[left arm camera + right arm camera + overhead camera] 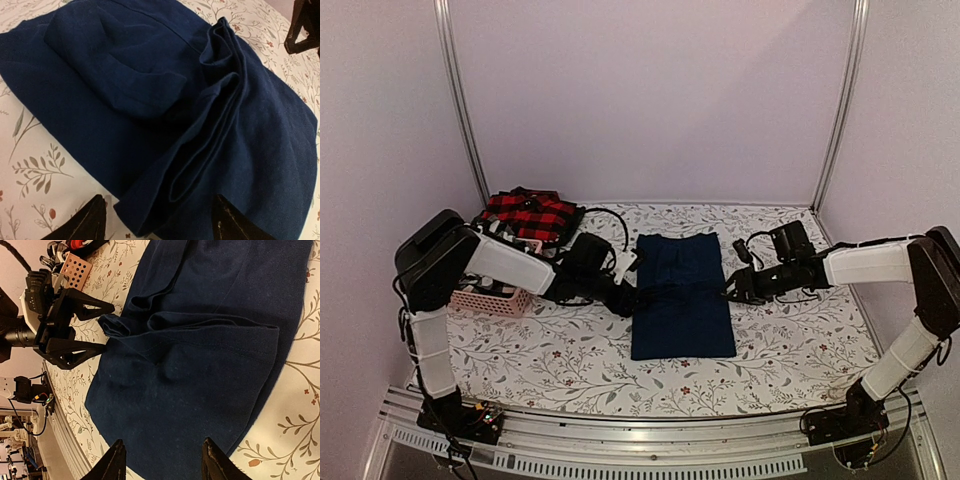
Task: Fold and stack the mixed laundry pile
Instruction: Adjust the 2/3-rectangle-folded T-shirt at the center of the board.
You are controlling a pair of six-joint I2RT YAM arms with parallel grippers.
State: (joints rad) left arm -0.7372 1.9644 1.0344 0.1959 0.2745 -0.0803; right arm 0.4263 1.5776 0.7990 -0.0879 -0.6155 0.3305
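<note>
The navy blue T-shirt lies folded into a long rectangle in the middle of the flowered table. My left gripper (625, 300) is low at its left edge and open. In the left wrist view its fingertips (97, 216) straddle the layered fold of the T-shirt without pinching it. My right gripper (732, 290) is at the T-shirt's right edge, also open. In the right wrist view that gripper (164, 457) hovers over the flat cloth (200, 365). The rest of the mixed laundry pile, topped by a red-and-black plaid piece (528, 213), sits at the back left.
A pink slotted basket (490, 298) stands at the left behind my left forearm, under the plaid pile. In the right wrist view the left gripper (102, 325) faces me across the T-shirt. Metal frame posts and walls bound the back; a rail runs along the near edge.
</note>
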